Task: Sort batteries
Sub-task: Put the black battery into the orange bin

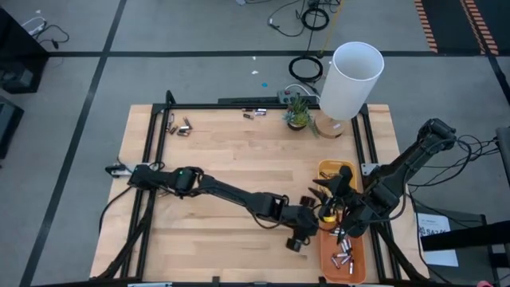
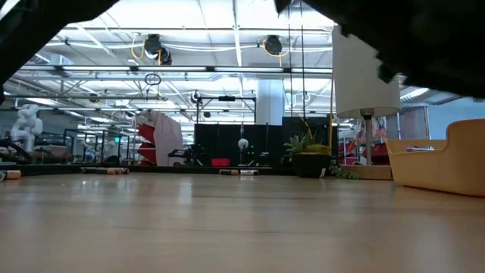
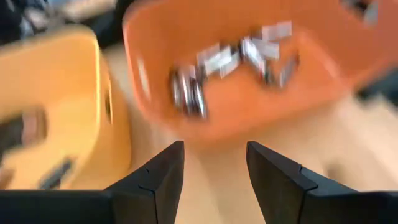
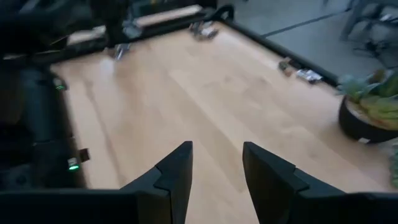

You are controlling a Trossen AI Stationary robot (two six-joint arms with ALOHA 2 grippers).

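Left gripper (image 3: 211, 171) is moving fast beside the orange tray (image 3: 323, 81), fingers apart with nothing between them. Most batteries (image 3: 230, 62) sit piled inside that tray, a few more are scattered along the far edge of the table (image 1: 223, 167), like the ones at (image 1: 182, 126). Right gripper (image 4: 214, 168) hovers over the yellow tray (image 1: 328, 169), fingers parted and empty. These cells look small, stiff, smooth and rolly, so I'd pinch one across its middle.
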